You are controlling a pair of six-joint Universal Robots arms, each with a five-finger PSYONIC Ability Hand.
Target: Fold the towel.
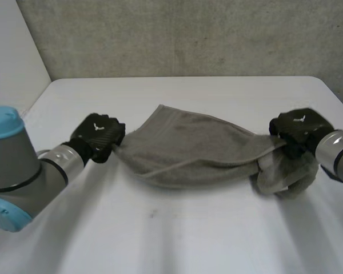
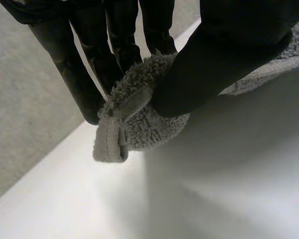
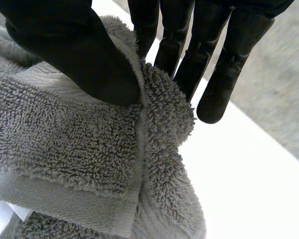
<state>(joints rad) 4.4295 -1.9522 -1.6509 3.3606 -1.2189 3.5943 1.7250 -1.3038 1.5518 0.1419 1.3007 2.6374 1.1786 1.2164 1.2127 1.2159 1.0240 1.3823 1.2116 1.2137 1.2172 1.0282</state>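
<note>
A grey towel stretches across the middle of the white table, sagging between both hands. My left hand pinches the towel's left corner between its thumb and fingers. At the towel's right end my right hand pinches a bunched edge between thumb and fingers. Loose cloth hangs below the right hand.
A grey wall rises behind the table's far edge. The table's right edge runs close to my right hand.
</note>
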